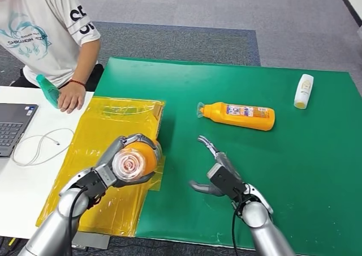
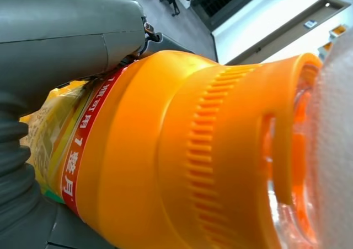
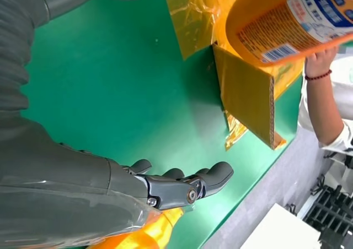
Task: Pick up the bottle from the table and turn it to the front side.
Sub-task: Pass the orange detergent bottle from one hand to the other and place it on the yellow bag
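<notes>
The left hand (image 1: 112,168) grips an orange bottle (image 1: 136,161) above the yellow sheet (image 1: 111,126), cap toward the camera; its red band bears Chinese characters. The right hand (image 1: 218,174) hovers over the green worktop (image 1: 307,171), fingers spread, holding nothing; a second orange bottle (image 1: 237,115) lies beyond it, label too small to read.

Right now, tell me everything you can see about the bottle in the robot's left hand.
The orange bottle looks like glossy plastic, with a ribbed orange collar, a clear cap tip, a red band of white characters and a printed barcode label. The left hand grips its body, holding it lifted above the yellow plastic sheet, cap end toward the head camera.
</notes>
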### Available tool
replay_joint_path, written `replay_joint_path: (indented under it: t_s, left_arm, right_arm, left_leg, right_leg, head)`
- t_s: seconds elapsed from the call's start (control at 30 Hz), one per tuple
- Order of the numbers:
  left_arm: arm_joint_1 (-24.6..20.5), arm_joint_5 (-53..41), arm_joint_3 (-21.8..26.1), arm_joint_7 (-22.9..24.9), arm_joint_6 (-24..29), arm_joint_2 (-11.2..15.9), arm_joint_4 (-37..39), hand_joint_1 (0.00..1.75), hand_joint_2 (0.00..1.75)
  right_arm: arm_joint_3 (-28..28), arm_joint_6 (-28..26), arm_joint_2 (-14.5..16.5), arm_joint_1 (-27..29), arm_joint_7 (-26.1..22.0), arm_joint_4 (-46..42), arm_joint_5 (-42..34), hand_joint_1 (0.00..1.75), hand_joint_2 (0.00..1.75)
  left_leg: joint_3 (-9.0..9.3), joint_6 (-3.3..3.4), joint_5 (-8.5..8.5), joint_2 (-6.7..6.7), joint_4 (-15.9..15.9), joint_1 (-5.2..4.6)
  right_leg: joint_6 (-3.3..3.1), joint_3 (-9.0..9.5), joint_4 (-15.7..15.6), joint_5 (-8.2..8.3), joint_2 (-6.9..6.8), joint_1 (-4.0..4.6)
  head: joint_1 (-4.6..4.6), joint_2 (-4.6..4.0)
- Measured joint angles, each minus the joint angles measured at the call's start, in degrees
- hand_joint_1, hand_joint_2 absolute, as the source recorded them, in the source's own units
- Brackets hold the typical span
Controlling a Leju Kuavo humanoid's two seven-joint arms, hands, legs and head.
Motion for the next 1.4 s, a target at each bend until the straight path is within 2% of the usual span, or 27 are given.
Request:
replay_joint_path:
  t_s: [0.2,0.3,0.4,0.6,0.73,0.9,1.13,1.27,1.4]
  left_arm:
    - [-2.2,1.0,-0.3,1.0,-0.6,1.4,0.9,1.75,1.75]
    - [-4.9,4.3,-0.5,3.6,-2.9,3.0,2.4,1.75,1.75]
    - [-10.9,11.0,-0.1,7.5,-8.1,6.1,6.3,1.75,1.75]
    - [-26.6,21.1,0.0,13.6,-18.0,13.2,17.5,1.75,1.75]
    - [-33.5,25.8,-1.2,16.0,-22.2,16.7,22.4,1.75,1.75]
    - [-37.6,30.7,-4.1,17.7,-26.0,20.0,25.3,1.75,1.75]
    - [-43.4,45.0,-11.5,21.9,-31.7,27.2,26.0,1.75,1.75]
    - [-44.1,56.9,-15.7,22.3,-32.7,30.1,26.0,1.75,1.75]
    - [-42.2,59.9,-18.5,21.6,-31.7,31.5,25.5,1.75,1.75]
  right_arm:
    - [-0.8,0.0,0.3,-0.1,-0.1,0.0,0.0,0.0,1.75]
    - [-1.0,0.1,0.3,-0.5,-0.2,0.1,0.0,0.0,1.75]
    - [-1.1,0.4,0.3,-1.6,-0.5,0.6,-0.1,0.0,1.75]
    - [-1.0,0.7,0.8,-4.5,-1.7,3.5,-0.8,0.0,1.75]
    - [-0.9,0.8,1.1,-5.9,-2.1,5.5,-1.3,0.0,1.75]
    - [-0.3,0.8,1.3,-7.3,-2.3,7.3,-2.0,0.0,1.75]
    - [1.2,0.9,1.4,-9.0,-2.4,10.2,-3.6,0.0,1.75]
    - [2.1,0.7,1.7,-10.3,-2.5,11.8,-4.7,0.0,1.75]
    - [2.4,-0.4,2.3,-10.8,-3.3,12.3,-5.7,0.0,1.75]
  left_leg:
    - [0.0,-0.01,0.01,0.0,0.0,0.0]
    - [-0.01,-0.03,0.04,0.0,0.0,0.01]
    - [-0.02,-0.12,0.13,0.01,0.0,0.03]
    - [-0.1,-0.31,0.37,0.05,0.0,0.17]
    - [-0.11,-0.34,0.39,0.05,0.0,0.19]
    - [-0.24,-0.34,0.39,0.05,0.0,0.19]
    - [-0.36,-0.36,0.4,0.06,0.0,0.2]
    - [-0.39,-0.38,0.41,0.05,0.0,0.21]
    - [-0.39,-0.38,0.41,0.05,0.0,0.2]
  right_leg:
    - [-0.01,-0.01,0.0,0.01,0.0,0.0]
    - [-0.02,-0.03,0.0,0.02,0.0,0.0]
    - [-0.12,-0.07,0.0,0.09,0.01,0.02]
    - [-0.33,-0.23,0.1,0.32,0.05,0.15]
    - [-0.33,-0.23,0.1,0.33,0.06,0.17]
    - [-0.32,-0.34,0.1,0.34,0.1,0.17]
    - [-0.33,-0.48,0.1,0.34,0.1,0.2]
    - [-0.33,-0.5,0.1,0.34,0.11,0.21]
    - [-0.33,-0.5,0.1,0.34,0.1,0.2]
  head:
    - [-0.01,-0.01]
    - [0.0,-0.01]
    - [0.01,0.01]
    - [-0.01,-0.01]
    - [-0.02,-0.01]
    - [-0.01,0.0]
    - [-0.02,0.0]
    - [-0.02,0.0]
    - [-0.02,-0.01]
